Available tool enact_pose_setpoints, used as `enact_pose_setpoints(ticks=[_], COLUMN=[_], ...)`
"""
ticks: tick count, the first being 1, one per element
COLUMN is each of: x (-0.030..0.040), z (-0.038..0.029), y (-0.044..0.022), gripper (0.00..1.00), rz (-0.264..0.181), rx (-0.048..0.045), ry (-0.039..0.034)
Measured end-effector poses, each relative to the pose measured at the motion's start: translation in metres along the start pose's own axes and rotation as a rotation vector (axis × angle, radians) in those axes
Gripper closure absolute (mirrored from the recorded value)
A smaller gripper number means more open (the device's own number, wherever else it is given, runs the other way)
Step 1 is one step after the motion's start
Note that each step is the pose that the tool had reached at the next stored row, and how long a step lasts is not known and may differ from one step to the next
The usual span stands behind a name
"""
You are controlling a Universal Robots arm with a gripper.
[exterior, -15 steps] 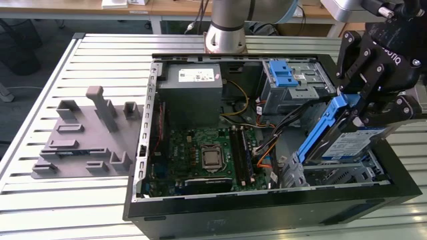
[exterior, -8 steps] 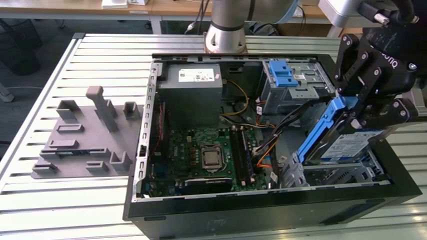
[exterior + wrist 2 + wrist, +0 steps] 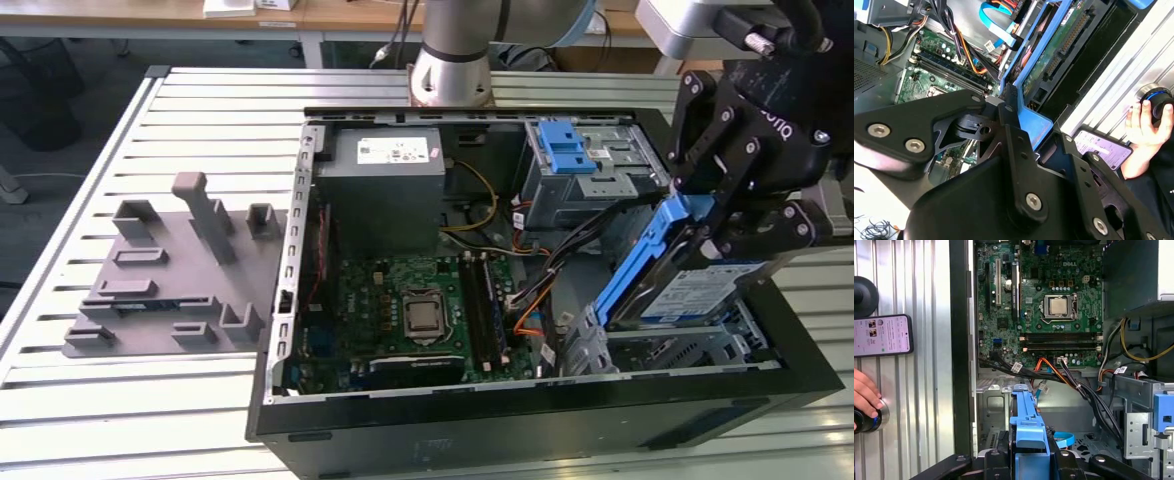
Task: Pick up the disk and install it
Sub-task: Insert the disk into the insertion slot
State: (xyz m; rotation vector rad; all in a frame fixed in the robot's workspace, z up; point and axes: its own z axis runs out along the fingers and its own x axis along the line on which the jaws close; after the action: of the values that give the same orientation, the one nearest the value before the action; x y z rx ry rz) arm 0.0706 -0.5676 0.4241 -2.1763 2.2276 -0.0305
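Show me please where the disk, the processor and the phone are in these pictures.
the disk (image 3: 699, 291): exterior view, on its white-and-blue label.
the processor (image 3: 1058, 306): first wrist view, on its metal lid.
the phone (image 3: 881, 335): first wrist view, on its lit screen.

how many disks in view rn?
1. The disk is clamped in the gripper, tilted above the lower bay at the exterior view's right. The upper cage may hide another.
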Motion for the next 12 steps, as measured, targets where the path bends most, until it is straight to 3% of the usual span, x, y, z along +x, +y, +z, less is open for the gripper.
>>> enact_pose_setpoints(ticks=[12], x=[0.0], z=[0.004], y=[0.0001], gripper=[0.64], rz=[0.0], rx=[0.0], ry=[0.0001])
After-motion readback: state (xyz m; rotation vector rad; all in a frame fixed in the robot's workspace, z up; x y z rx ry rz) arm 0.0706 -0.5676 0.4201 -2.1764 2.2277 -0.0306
